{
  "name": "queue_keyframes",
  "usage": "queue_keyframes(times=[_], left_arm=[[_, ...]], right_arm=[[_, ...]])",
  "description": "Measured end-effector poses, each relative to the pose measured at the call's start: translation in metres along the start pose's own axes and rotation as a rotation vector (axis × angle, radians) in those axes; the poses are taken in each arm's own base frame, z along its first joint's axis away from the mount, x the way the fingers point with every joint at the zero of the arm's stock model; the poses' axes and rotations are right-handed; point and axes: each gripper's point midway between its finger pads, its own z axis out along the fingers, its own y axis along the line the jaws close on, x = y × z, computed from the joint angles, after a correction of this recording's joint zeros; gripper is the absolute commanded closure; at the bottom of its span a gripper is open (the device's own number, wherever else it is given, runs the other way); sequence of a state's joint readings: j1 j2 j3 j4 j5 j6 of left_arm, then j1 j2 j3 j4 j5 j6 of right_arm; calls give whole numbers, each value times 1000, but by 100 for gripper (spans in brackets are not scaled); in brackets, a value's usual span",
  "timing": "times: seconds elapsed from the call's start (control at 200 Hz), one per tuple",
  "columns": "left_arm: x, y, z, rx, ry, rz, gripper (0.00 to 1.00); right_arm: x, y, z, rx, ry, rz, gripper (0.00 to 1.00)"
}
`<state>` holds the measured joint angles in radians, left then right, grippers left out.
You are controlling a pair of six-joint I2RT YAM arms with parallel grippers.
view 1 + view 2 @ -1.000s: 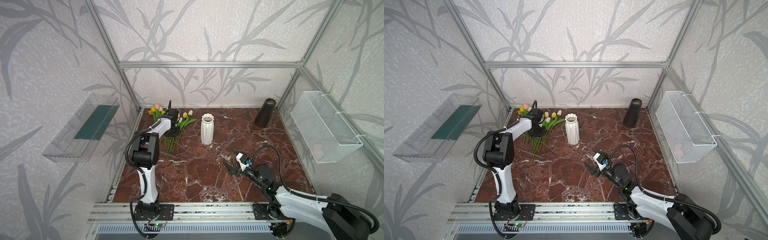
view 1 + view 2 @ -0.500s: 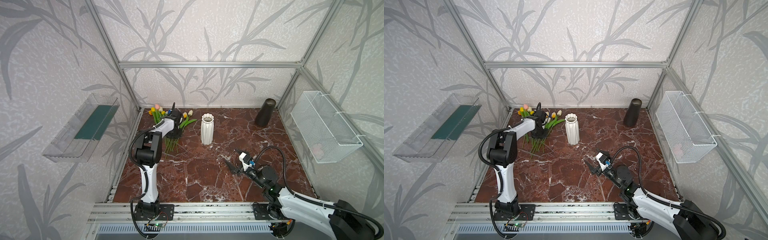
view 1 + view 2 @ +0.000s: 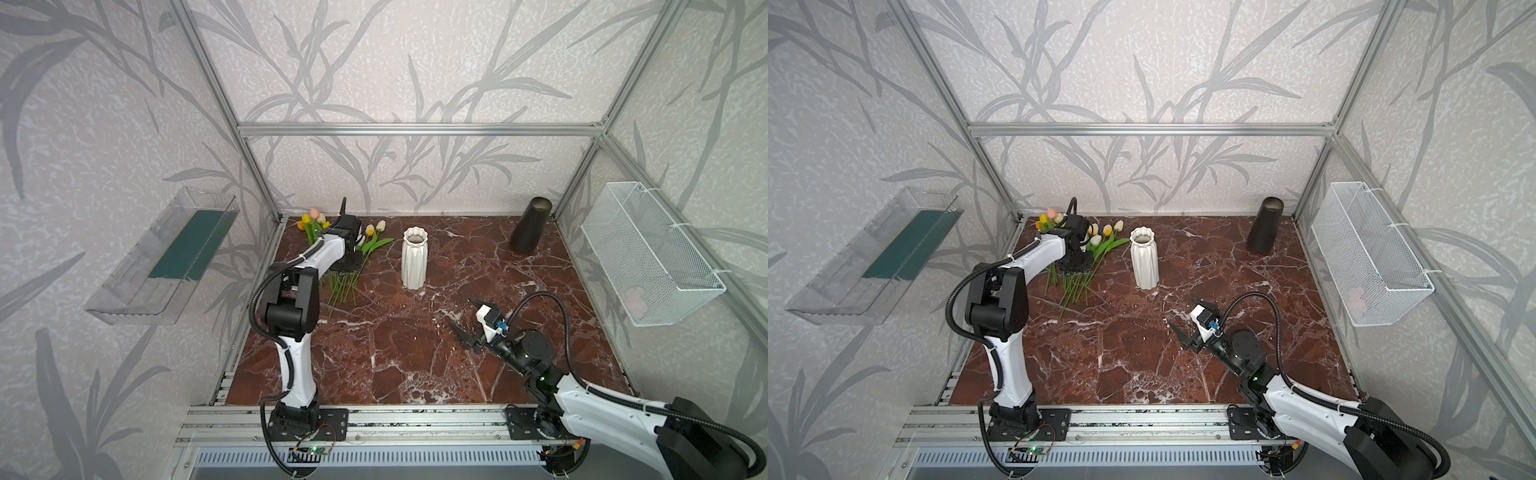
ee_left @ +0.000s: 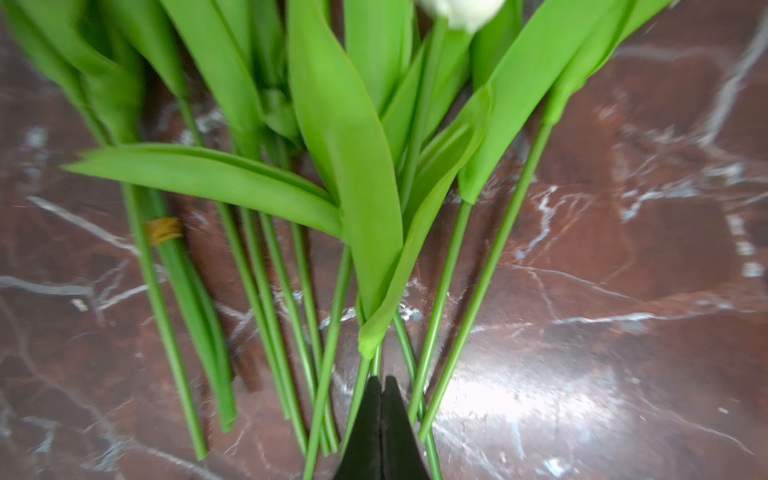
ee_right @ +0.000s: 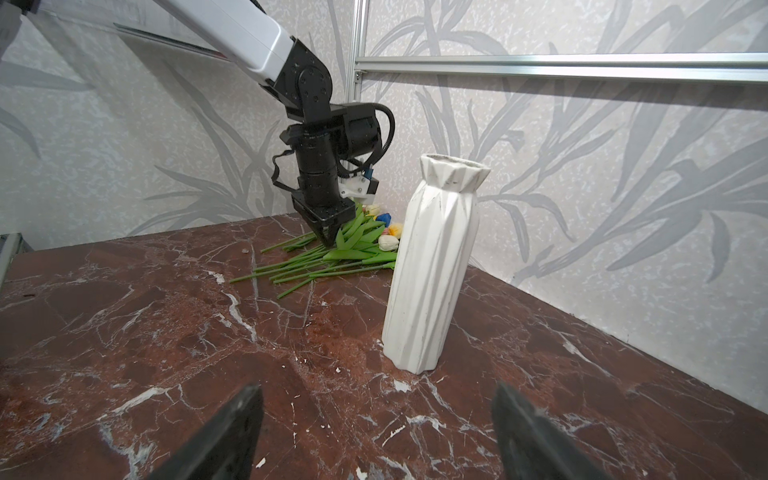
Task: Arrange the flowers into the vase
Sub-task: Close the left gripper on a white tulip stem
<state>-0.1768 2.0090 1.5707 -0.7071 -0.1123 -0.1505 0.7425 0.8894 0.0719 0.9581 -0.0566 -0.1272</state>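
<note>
Left claw (image 4: 380, 384) is pinched together among the flowers (image 4: 361, 187) beside the vase (image 5: 432, 270), can't tell if a stem's caught; right claw (image 5: 377, 388) spread apart, facing that vase.

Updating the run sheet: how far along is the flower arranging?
Done: nothing; the white ribbed ceramic vase stands empty. In hand: left gripper, fingers closed among the green stems of the artificial tulips, a catch unclear; right gripper open, empty. Left: every tulip lies on the red-brown marble tabletop.
</note>
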Motion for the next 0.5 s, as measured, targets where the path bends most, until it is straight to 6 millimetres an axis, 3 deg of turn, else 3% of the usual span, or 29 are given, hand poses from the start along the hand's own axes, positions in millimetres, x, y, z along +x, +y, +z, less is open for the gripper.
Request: queue_keyframes(times=[0.06, 0.205, 0.5], left_arm=[[-5, 3, -7, -9, -24, -4, 83], [-7, 12, -5, -48, -20, -6, 79], [4, 19, 28, -73, 52, 8, 76]], right_arm=[[0, 0, 0, 0, 2, 0, 13], [2, 0, 0, -1, 5, 0, 13], [1, 0, 0, -2, 4, 0, 12]])
